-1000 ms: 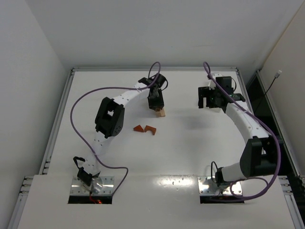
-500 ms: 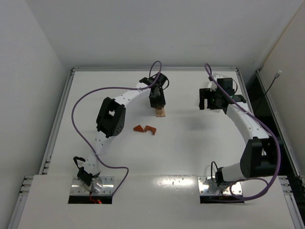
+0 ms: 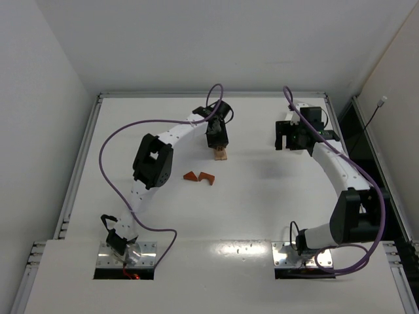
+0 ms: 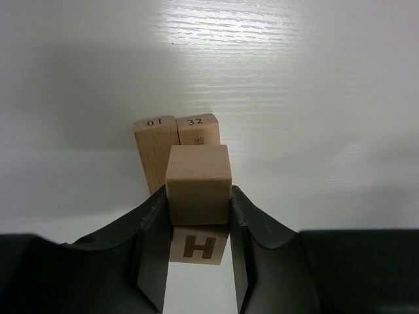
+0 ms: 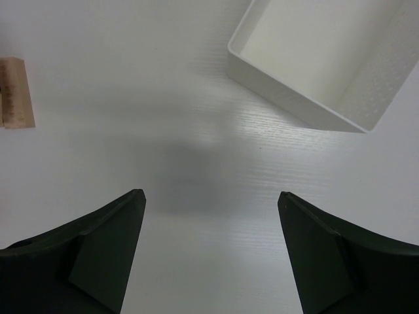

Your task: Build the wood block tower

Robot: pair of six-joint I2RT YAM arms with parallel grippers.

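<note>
a: left arm, report.

b: the left gripper is clamped on a pale cube. both fingers press flat against its sides.

a: what stands around the cube?

b: in the wrist view, two pale blocks stand just behind it, side by side and touching. one is the 01 block, the other the 32 block. an h face shows directly under the cube, between the fingers. from this angle i cannot tell whether it is a separate block or a lower side of the same piece.

a: location on the table?

b: from above, the stack sits near the middle of the table, a little toward the far side, at the left gripper's tip. an orange wedge and an orange arch lie flat just beside each other. they are nearer the arm bases and apart from the stack.

a: right arm?

b: the right gripper hangs above bare table with its fingers spread wide, well apart from the left arm. in its wrist view, a white tray lies ahead on the right and a pale block shows at the left edge.
</note>
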